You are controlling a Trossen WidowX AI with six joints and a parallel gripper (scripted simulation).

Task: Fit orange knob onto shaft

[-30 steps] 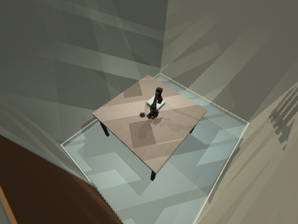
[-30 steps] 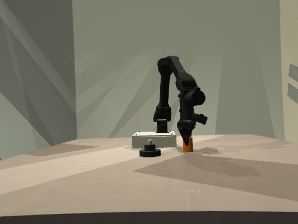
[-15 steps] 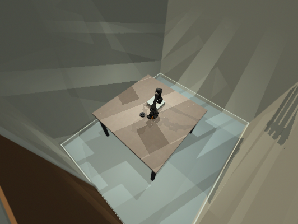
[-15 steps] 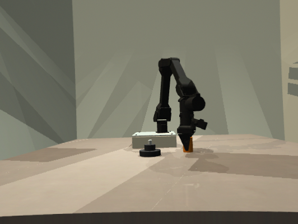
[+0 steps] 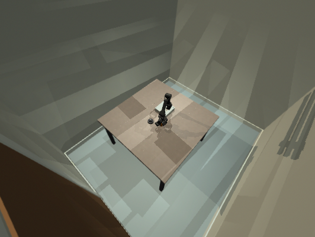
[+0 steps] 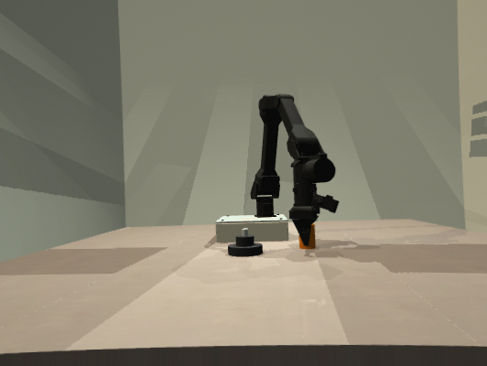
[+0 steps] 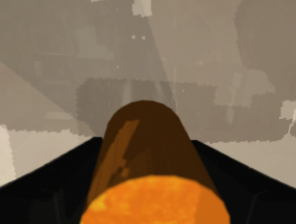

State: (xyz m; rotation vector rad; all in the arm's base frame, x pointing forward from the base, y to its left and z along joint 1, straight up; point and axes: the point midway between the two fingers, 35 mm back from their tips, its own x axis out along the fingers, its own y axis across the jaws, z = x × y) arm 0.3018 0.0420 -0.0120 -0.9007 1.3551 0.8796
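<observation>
- So, nearest in the exterior view, the brown table (image 5: 133,142) (image 6: 206,297) (image 7: 200,50) stretches back from its dark front edge.
- Next, the round black pedestal (image 5: 150,121) (image 6: 245,250) stands on it, the silver shaft (image 6: 244,231) upright and bare on top – its flat side is too small to make out.
- To the right of that in the same view, the orange knob (image 5: 161,124) (image 6: 312,238) (image 7: 155,200) stands upright, apart from the pedestal, seemingly on the table, though its foot is small in the picture.
- The gripper (image 5: 159,123) (image 6: 307,243) (image 7: 145,147) points down and is clamped on the knob – one black finger against each side.
- Farther back, the black arm (image 5: 164,108) (image 6: 270,146) rises from a pale box-shaped base (image 5: 160,109) (image 6: 252,231).
- Behind everything is a grey-green wall (image 5: 231,44) (image 6: 297,46).
</observation>
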